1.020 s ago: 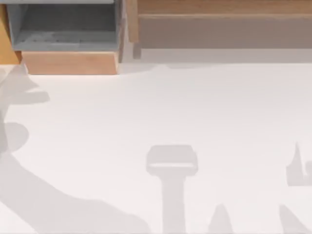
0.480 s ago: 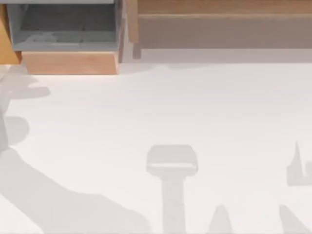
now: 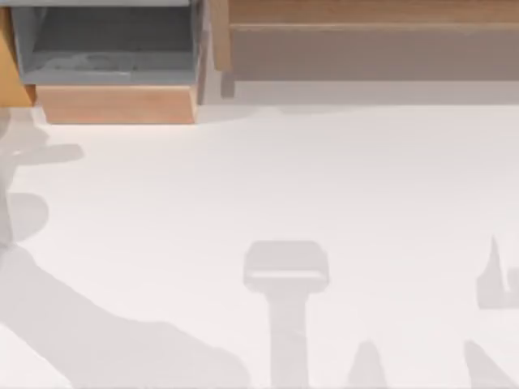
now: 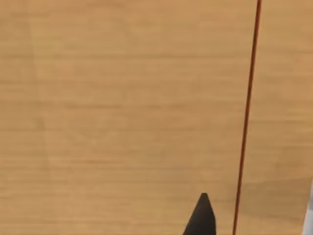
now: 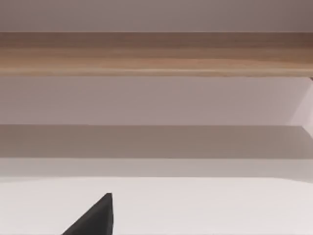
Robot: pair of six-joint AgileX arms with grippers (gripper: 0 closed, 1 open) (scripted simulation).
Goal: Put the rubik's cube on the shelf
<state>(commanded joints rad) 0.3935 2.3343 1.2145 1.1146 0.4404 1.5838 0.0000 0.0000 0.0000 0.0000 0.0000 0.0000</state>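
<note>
Left: grey compartment (image 3: 105,49) with wooden front, nothing seen inside | left gripper (image 4: 201,218) faced close at a wood panel, finger spacing cannot be told | right: shelf (image 3: 373,12) seen bare, cube's place cannot be told | right gripper (image 5: 93,218) aimed at shelf, spacing cannot be told | placement judged not done.

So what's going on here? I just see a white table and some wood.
Nothing is being held that I can see. The shelf runs along the table's far edge at the right, beside a grey compartment. The left wrist view looks at a wooden surface close up, with one dark fingertip in front; the right wrist view faces the shelf.
</note>
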